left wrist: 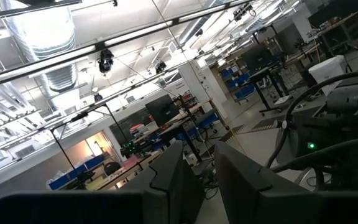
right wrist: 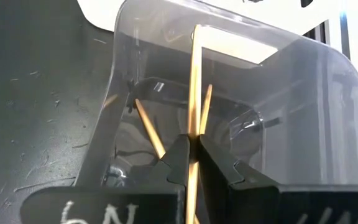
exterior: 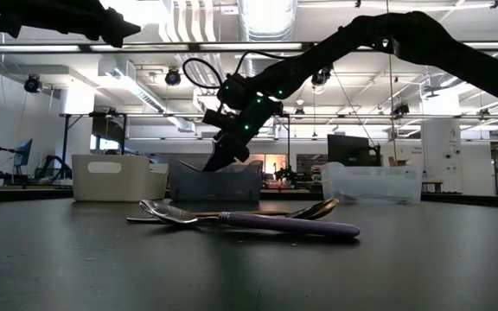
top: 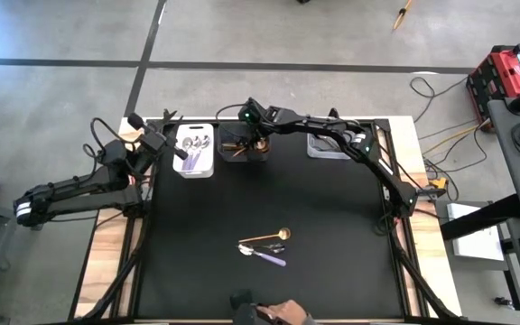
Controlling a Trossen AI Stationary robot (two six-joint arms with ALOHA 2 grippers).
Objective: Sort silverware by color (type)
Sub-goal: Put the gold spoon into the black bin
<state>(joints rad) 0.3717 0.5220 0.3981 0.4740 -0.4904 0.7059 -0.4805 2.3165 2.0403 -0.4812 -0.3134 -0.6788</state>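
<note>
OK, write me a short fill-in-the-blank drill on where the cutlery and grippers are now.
1. The right gripper is shut on a slim ____-coloured utensil.
2. That gripper reaches into the ____ of the three bins, the dark bin.
3. The left gripper hovers beside the ____ rectangular bin.
4. The lilac-handled spoon lies on the black ____.

Missing words: gold; middle; white; table

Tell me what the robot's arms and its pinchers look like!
Both arms are dark and thin, built from jointed segments, with black cables looping beside them. The right arm has small green lights glowing near its wrist. The right gripper has two flat black fingers with stepped edges, and white writing shows on the black bar below. The left gripper has the same two dark, blocky fingers.
</note>
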